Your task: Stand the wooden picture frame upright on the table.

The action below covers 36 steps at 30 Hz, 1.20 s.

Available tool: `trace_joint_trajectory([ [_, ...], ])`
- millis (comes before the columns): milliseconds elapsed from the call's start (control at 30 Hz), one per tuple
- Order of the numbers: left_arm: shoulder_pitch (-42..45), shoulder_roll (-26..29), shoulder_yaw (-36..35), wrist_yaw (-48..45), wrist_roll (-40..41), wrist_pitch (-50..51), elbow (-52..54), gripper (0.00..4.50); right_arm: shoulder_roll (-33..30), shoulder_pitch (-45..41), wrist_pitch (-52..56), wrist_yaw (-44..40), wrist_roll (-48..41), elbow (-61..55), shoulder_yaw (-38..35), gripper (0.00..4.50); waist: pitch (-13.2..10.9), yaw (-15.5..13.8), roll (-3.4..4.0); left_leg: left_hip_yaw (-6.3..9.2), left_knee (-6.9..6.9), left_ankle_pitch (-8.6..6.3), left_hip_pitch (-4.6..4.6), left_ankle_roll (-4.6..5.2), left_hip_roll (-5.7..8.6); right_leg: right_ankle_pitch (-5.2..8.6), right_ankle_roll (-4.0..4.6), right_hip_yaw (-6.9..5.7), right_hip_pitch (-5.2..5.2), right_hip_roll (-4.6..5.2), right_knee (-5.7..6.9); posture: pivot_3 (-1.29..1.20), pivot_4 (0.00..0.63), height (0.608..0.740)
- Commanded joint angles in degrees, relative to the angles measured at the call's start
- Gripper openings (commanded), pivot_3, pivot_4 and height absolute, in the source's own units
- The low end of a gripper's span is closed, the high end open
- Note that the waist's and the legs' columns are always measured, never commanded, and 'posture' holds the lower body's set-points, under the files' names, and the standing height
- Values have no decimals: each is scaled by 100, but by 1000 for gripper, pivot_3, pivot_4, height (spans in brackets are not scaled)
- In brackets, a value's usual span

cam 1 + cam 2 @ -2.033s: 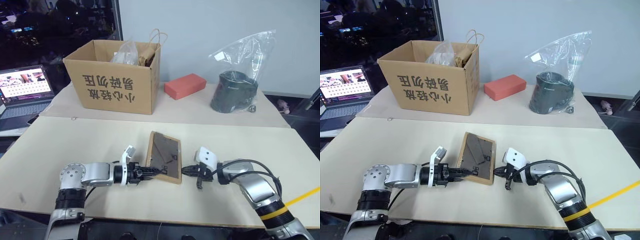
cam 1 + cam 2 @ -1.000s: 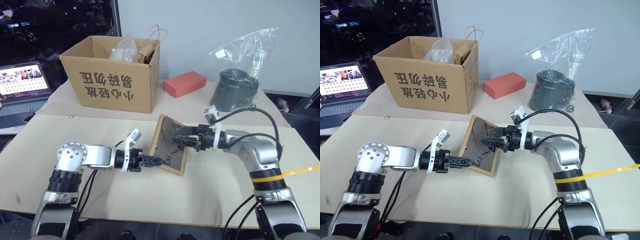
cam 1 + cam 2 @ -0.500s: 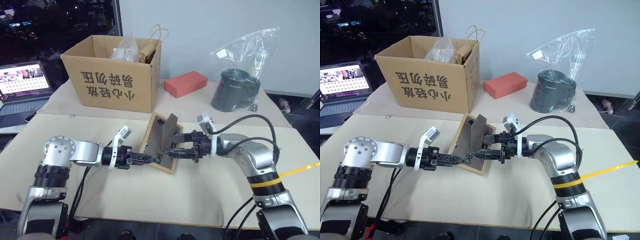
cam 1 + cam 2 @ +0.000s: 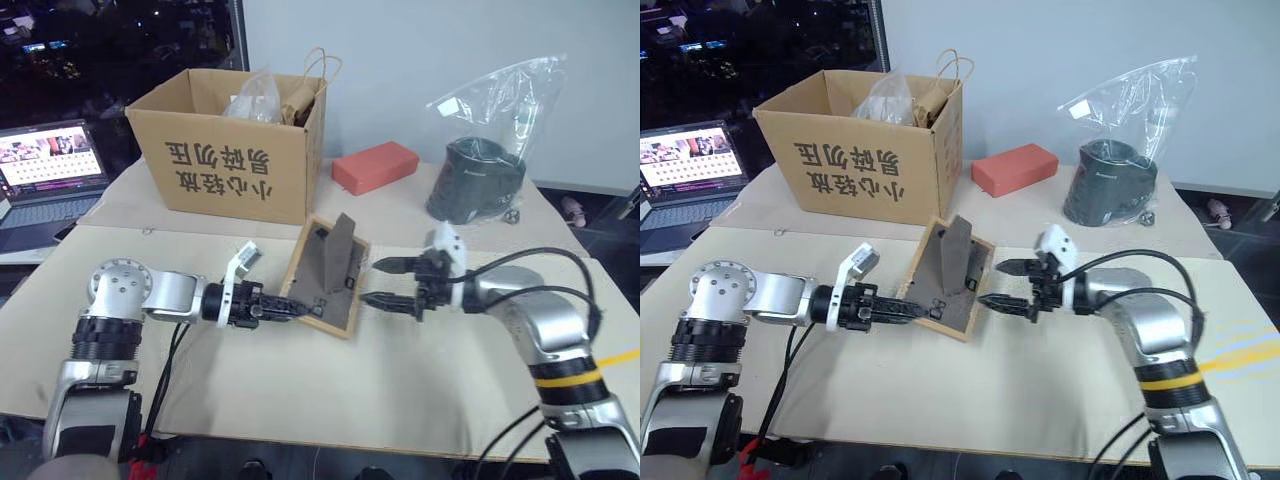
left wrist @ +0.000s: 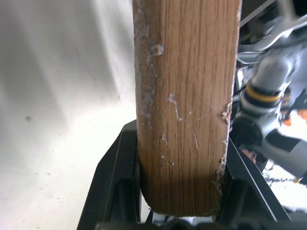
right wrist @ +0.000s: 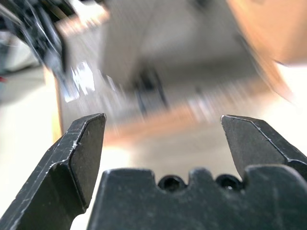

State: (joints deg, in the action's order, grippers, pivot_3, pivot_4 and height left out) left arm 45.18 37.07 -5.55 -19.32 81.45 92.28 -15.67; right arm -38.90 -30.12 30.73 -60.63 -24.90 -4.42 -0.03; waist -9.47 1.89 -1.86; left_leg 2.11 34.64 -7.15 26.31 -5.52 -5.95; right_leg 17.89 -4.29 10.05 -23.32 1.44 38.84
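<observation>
We see one wide pale beige table made of two boards butted together, with a seam running across behind the arms. On the far board, at our left, stands one cardboard box printed with dark characters, its flaps open; inside it sit a crumpled clear plastic bag and a brown paper bag with loop handles. At the far right lies one clear plastic bag enclosing a single dark round-bodied object whose exact kind we cannot make out. One open laptop with a lit screen sits off the table's left edge. Between the box and the plastic bag rests one red brick-like block. In the middle of the near board is the one wooden picture frame: a light-wood border around a dark grey-brown back, which faces us, with its fold-out stand swung out from the back as a dark wedge. The frame leans tilted with its lower edge at the tabletop; its front picture is turned away from us. Our left gripper clamps the frame's lower left edge, and the left wrist view shows the scratched wooden rail pinched between the two black fingers. Our right gripper sits just beside the frame's right edge with its fingers spread wide, holding nothing and clear of the wood.
</observation>
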Motion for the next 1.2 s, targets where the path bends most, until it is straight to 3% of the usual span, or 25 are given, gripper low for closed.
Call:
trace_joint_trajectory([
  [33, 109, 40, -139, -180, 193, 22, -74, 1187, -105, 300, -758, 271, 253, -258, -390, 4453, 0, 10, 0, 0, 0, 0, 0, 0, 0, 1, -1, 0, 0, 0, 0, 0, 150, 701],
  [167, 150, -295, -365, -32, 693, 22, -578, 1187, -206, 531, -4301, 2100, 2860, 667, 91, 4453, -2, 61, 0, 0, 12, 1, -1, 1, 0, 10, -20, 0, -2, 2, 3, 0, 150, 701],
  [200, 138, -412, -427, 65, 810, 22, -700, 1187, -324, 591, -4990, 2890, 3727, 819, 283, 4453, -2, 58, 0, 0, 12, 5, -1, 2, 1, 15, -29, 0, 1, 2, 3, 0, 150, 701],
  [267, 57, -556, -428, 273, 982, 22, -764, 1187, -663, 601, -5923, 4284, 5411, 989, 672, 4453, -2, 52, 0, 0, 12, 5, -1, 1, 1, 17, -31, 0, -4, 2, 3, 0, 150, 701],
  [333, -30, -660, -320, 647, 1046, 22, -799, 1187, -686, 665, -6364, 5116, 6157, 1070, 844, 4453, -2, 47, 0, 0, 4, 7, 0, -2, 4, 16, -29, 0, -11, 4, 3, 0, 150, 701],
  [533, -265, -818, -28, 1267, 1643, 10, -472, 1187, -362, 435, -6705, 6578, 7020, 1410, 999, 4453, -3, 55, 0, 3, 3, 10, -1, -5, 5, -2, 8, 0, -5, 6, 17, 0, 150, 701],
  [800, -841, -701, 644, 2232, 3136, -932, 230, 1187, 56, -40, -6894, 7002, 7392, 1551, 1354, 4453, -3, 43, -1, 12, 15, 16, -13, -6, 8, -4, 8, -2, 13, 8, 28, 0, 150, 701],
  [1000, -809, -578, 471, 1967, 3155, -1018, 227, 1187, -47, -34, -7046, 7042, 7416, 1914, 1468, 2716, -3, 19, -1, 13, 17, 16, -14, -6, 11, -4, 8, -5, 17, 9, 27, 0, 150, 701],
  [1200, -689, -486, 516, 1755, 3155, -940, 195, 1187, -100, 1, -7227, 7275, 7432, 2091, 1533, 2716, -3, 30, 0, 17, 18, 17, -14, -5, 12, -4, 8, -8, 18, 9, 27, 0, 150, 701],
])
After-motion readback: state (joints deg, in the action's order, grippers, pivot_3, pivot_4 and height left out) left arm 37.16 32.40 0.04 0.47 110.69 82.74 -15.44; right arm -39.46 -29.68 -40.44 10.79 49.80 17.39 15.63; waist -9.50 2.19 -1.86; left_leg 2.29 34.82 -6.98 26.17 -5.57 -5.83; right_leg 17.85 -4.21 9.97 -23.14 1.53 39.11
